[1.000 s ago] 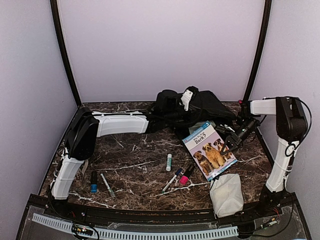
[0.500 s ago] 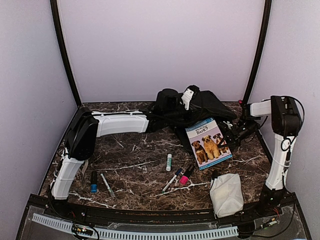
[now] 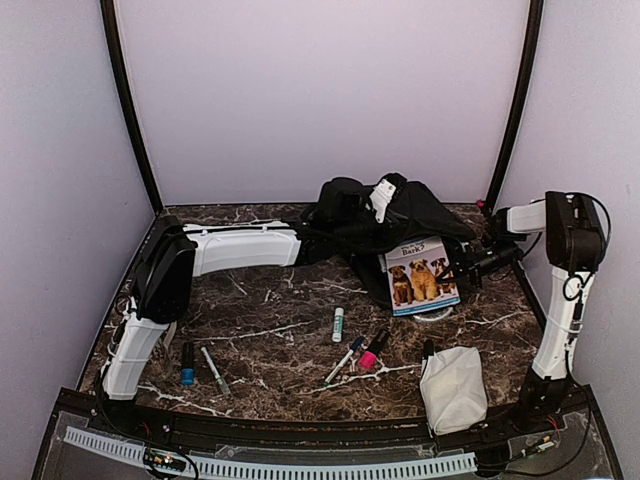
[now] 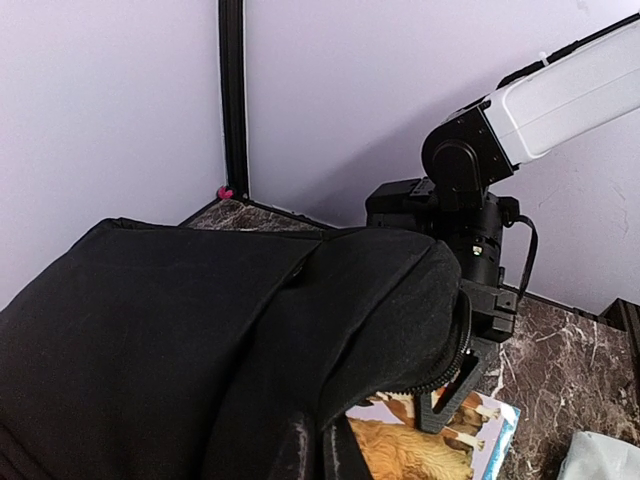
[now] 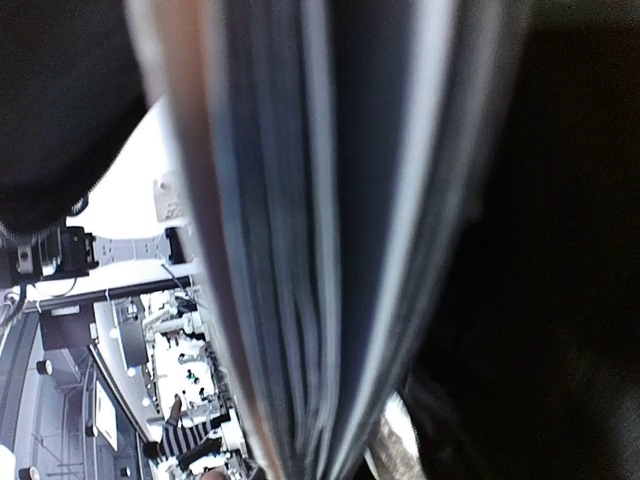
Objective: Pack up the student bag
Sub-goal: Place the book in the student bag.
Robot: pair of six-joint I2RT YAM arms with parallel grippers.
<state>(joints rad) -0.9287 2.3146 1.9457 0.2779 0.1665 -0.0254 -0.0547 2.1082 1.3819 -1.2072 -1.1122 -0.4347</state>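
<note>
Black soft fabric, student bag [image 3: 420, 212], far middle of the worktop [image 3: 270, 320]: light, floppy, likely to sag shut, best gripped at the zipper rim; left pincer [image 3: 345, 205] pinched on its raised flap, right pincer [image 3: 460, 272] clamped on the dog book [image 3: 422, 278].

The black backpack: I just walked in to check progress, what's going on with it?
The left gripper clamps fabric of the student bag, holding its flap up. The right gripper grips the dog book by its edge, its far end already inside the bag, under the raised flap. Pens and a white pouch lie unpacked on the table.
</note>
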